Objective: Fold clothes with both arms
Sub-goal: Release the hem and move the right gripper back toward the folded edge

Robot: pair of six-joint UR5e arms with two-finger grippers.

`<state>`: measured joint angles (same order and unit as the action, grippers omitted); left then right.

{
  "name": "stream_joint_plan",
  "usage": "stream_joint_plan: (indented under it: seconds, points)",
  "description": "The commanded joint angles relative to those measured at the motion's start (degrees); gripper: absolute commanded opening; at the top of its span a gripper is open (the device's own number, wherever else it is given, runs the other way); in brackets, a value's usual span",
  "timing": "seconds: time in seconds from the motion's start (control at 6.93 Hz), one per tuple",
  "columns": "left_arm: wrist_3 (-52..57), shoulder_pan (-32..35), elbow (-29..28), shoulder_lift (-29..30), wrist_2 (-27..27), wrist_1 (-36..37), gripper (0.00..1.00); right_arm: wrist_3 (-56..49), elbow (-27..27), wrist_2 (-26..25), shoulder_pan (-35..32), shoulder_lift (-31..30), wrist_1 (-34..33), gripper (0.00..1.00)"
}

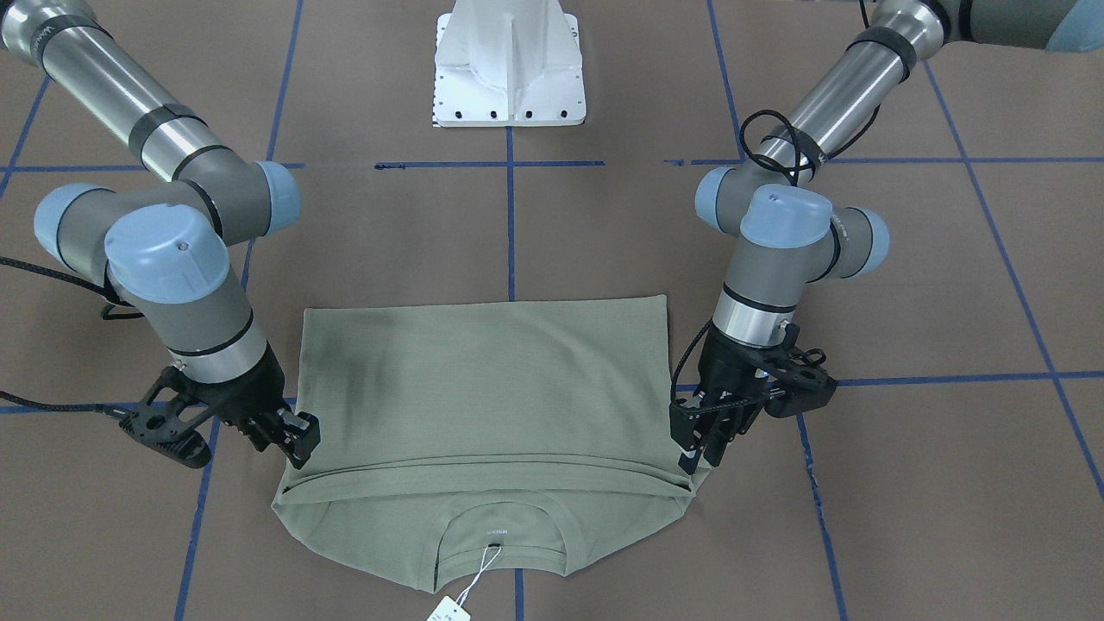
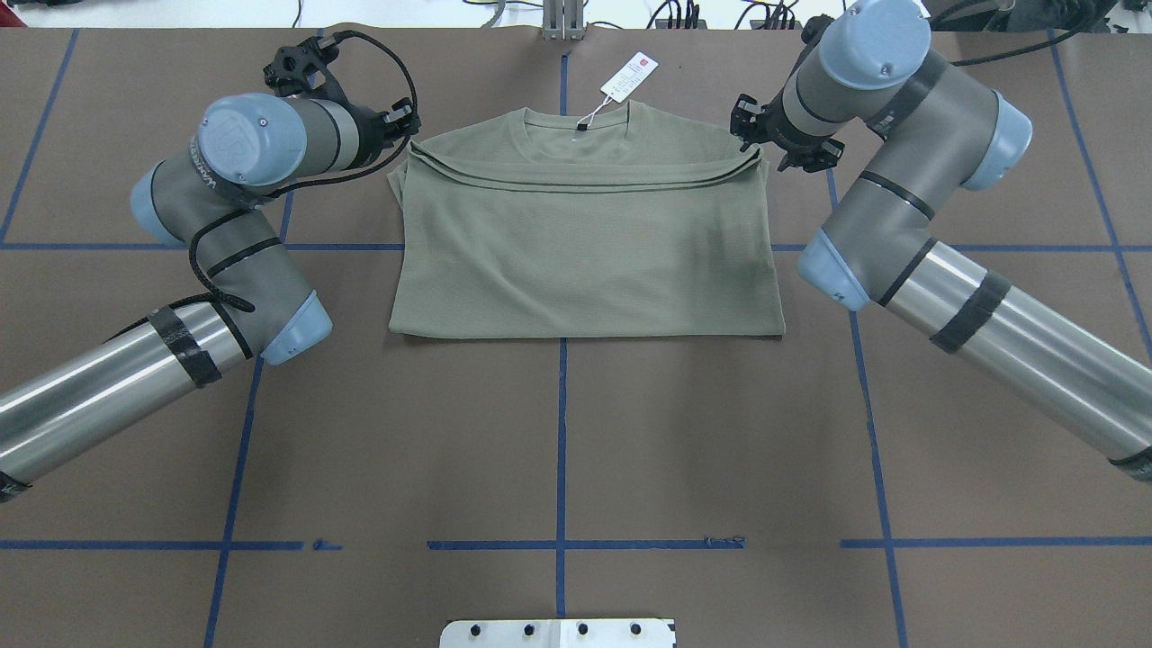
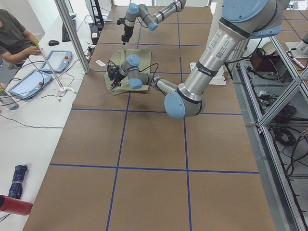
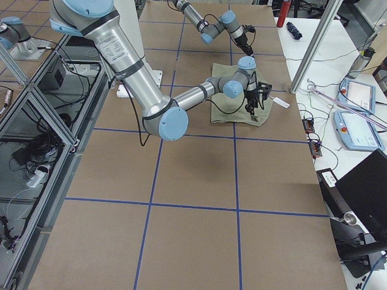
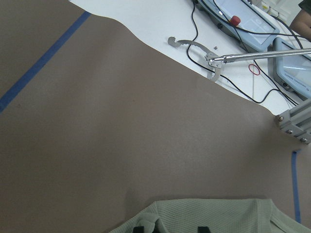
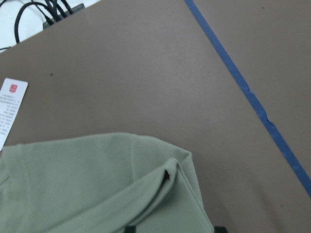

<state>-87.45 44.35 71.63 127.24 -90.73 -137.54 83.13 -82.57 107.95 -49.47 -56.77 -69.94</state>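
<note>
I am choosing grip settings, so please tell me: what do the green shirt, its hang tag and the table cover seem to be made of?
Shirt: soft matte knit, fine ribs visible. Hang tag: stiff white card or paper, printed, probably. Table cover: matte brown sheet, perhaps paper or felt; its material stays uncertain.

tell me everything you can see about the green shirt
The shirt is sage-green fine-ribbed knit with a crew neck, lying flat on the brown table. Its lower half is folded up over the chest, the folded edge stopping short of the collar. No sleeves show. A white hang tag with a red mark trails from the neck on a string. The left pincer and right pincer sit at that edge's two corners; whether they grip is unclear.
</note>
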Motion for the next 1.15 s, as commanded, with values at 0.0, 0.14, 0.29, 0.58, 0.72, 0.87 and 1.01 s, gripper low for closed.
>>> stream_joint_plan:
  seconds: [0.0,0.14,0.29,0.58,0.72,0.87,1.01]
  points:
    - [-0.1,-0.1,1.4,-0.3,-0.1,0.1,0.47,7.3,-10.2,1.1,3.9,-9.1,0.6,0.71]
    - [-0.1,-0.2,1.5,-0.4,-0.2,0.1,0.47,10.8,-11.5,0.7,6.9,-10.7,0.6,0.72]
    - [0.0,-0.2,1.4,-0.8,-1.9,0.0,0.47,12.1,-13.0,-3.1,10.1,-12.9,0.7,0.71]
    - [0.0,-0.3,1.5,-1.0,-2.2,0.0,0.47,12.4,-12.4,-4.0,12.3,-14.3,2.3,0.71]
    - [0.0,-0.3,1.5,-0.9,-2.2,0.2,0.47,12.4,-12.5,-4.0,12.6,-14.5,2.3,0.71]
    - [0.0,-0.3,1.5,-1.0,-2.2,0.2,0.47,12.5,-12.8,-4.0,13.0,-14.6,2.3,0.71]
    - [0.0,-0.3,1.5,-1.0,-2.2,0.3,0.47,12.5,-13.0,-3.9,13.1,-15.2,2.3,0.70]
